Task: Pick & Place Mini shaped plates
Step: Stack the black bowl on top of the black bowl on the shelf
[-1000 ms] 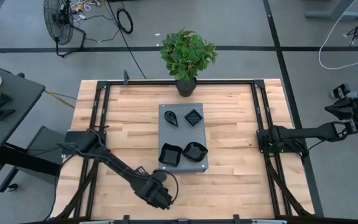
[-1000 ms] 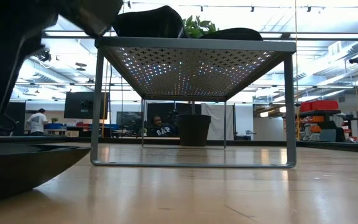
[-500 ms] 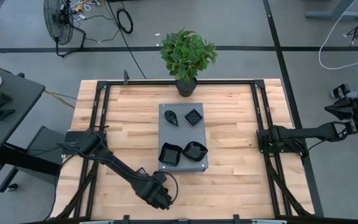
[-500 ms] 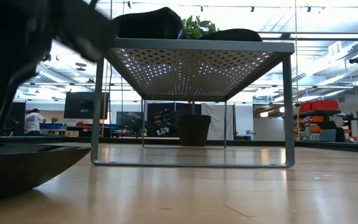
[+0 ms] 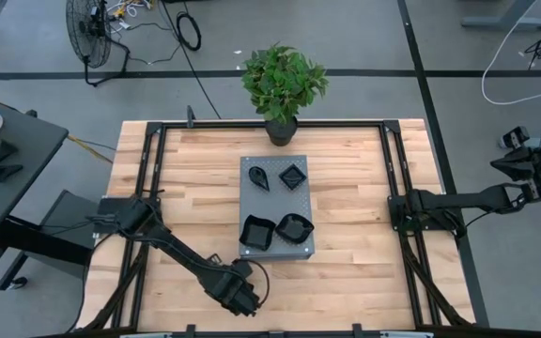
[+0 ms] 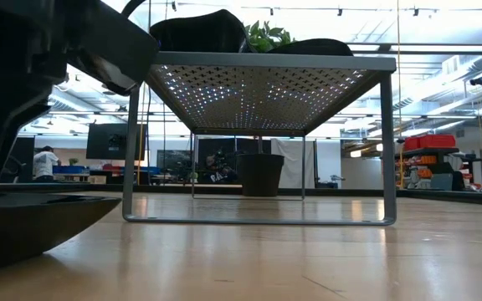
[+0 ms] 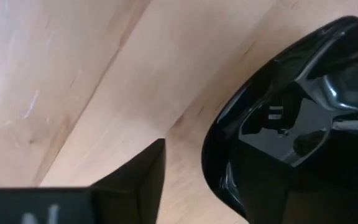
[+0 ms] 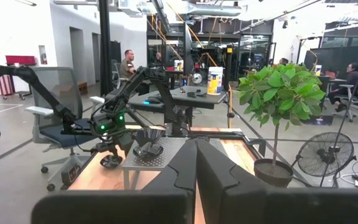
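While your left gripper (image 5: 242, 299) hangs low over a black dish (image 7: 297, 124), grip unclear, your right gripper (image 8: 196, 163) waits clenched off-table.

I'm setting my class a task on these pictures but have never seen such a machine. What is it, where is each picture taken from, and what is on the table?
It is a robot with two dark arms at a wooden table. One picture looks straight down, one looks level across the tabletop, and one camera rides on each wrist. In the middle is a grey perforated stand carrying four small black dishes; a potted plant sits at the far edge. The left gripper is down at the near edge, close to a fifth dish lying on the wood; whether it grips it cannot be told. The right gripper waits off the table's right side, shut and empty.
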`<state>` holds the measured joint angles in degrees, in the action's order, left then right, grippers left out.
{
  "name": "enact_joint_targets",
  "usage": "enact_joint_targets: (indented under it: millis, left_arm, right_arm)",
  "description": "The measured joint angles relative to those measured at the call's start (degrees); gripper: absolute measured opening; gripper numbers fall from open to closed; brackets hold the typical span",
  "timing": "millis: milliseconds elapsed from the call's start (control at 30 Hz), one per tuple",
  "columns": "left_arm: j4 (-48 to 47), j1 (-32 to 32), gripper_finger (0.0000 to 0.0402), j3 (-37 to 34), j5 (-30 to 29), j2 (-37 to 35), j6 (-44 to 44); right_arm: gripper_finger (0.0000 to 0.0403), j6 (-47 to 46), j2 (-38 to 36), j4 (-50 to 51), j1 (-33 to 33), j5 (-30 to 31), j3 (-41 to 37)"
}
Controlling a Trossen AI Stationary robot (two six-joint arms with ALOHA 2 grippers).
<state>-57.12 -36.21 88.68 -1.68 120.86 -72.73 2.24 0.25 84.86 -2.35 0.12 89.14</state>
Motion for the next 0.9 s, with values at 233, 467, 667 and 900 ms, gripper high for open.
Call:
enact_joint_targets:
  millis: [233, 467, 667, 900]
  left_arm:
    - [-0.04, 0.0, 0.0106, 0.02, 0.22, -0.13, 0.57]
    - [-0.11, 0.0, 0.0042, 0.05, 0.37, -0.24, 0.55]
    - [-0.04, 0.0, 0.001, 0.15, 0.44, -0.49, 0.53]
    - [-0.09, 0.04, 0.0012, 0.13, 0.61, -0.66, 1.73]
  right_arm:
    - [0.0016, 0.0, 0.0, -0.02, 0.02, 0.0, 0.0]
    - [0.0016, 0.01, 0.0, -0.01, 0.01, -0.02, -0.01]
    - [0.0016, 0.0, 0.0, 0.0, 0.02, 0.0, 0.0]
    - [0.0016, 0.0, -0.02, 0.0, 0.02, -0.02, 0.0]
